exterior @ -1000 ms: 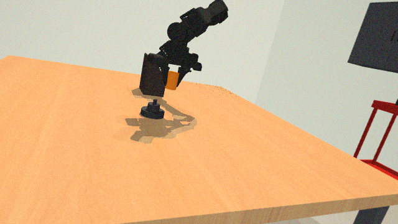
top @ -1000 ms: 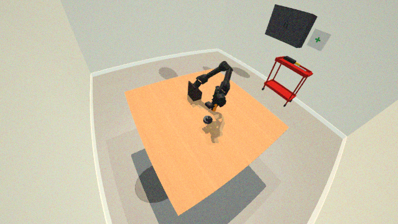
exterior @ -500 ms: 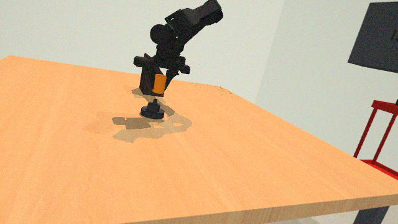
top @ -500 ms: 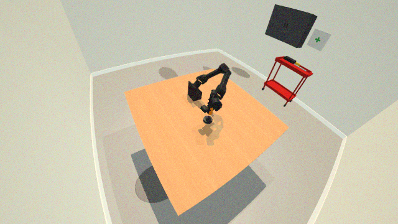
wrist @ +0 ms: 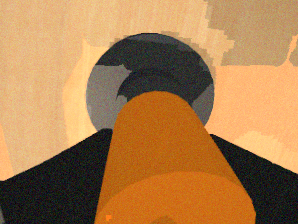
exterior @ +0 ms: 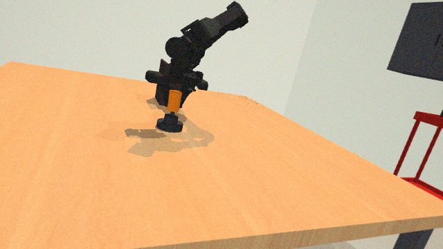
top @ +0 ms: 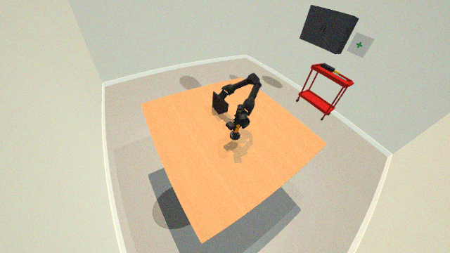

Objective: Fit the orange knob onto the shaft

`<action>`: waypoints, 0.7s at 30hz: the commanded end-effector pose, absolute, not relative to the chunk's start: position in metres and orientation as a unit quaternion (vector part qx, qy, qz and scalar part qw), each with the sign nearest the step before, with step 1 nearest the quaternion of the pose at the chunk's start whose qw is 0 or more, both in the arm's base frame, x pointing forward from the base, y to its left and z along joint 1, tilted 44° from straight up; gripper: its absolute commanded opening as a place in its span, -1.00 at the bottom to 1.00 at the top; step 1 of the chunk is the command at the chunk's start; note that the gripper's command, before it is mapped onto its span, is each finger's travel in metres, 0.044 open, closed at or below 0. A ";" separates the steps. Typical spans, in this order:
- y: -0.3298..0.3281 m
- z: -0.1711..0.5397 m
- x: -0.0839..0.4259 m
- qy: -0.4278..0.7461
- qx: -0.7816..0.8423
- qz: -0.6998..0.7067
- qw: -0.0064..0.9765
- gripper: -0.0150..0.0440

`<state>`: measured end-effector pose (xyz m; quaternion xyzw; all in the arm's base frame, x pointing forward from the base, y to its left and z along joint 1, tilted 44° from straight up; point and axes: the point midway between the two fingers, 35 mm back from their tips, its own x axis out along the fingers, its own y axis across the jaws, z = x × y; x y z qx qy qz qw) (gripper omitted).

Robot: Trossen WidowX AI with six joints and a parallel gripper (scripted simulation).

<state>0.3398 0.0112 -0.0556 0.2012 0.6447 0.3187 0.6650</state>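
Observation:
My gripper (top: pixel 238 127) (exterior: pixel 174 98) is shut on the orange knob (top: pixel 237 128) (exterior: pixel 174 100) (wrist: pixel 167 155), a cylinder held roughly upright. The knob hangs just above the dark shaft (exterior: pixel 171 116) on the round pedestal (top: pixel 234 135) (exterior: pixel 169 125) (wrist: pixel 102 97). In the wrist view the knob's lower end covers the shaft (wrist: pixel 137 82), and the pedestal's raised round step shows just beyond it. No gap shows between the knob and the shaft in the exterior view. The shaft's flat side is hidden.
The wooden table (top: pixel 211 176) (exterior: pixel 242 173) carries the arm's base (top: pixel 219 102). A red cart (top: pixel 325 88) (exterior: pixel 423 149) stands off the table to the right. A dark cabinet (top: pixel 328 28) hangs on the wall.

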 end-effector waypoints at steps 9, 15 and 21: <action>0.012 -0.053 0.341 0.642 0.203 0.320 0.667 -0.49; 0.013 -0.055 0.341 0.642 0.203 0.320 0.667 -0.49; 0.012 -0.056 0.341 0.642 0.203 0.320 0.667 -0.49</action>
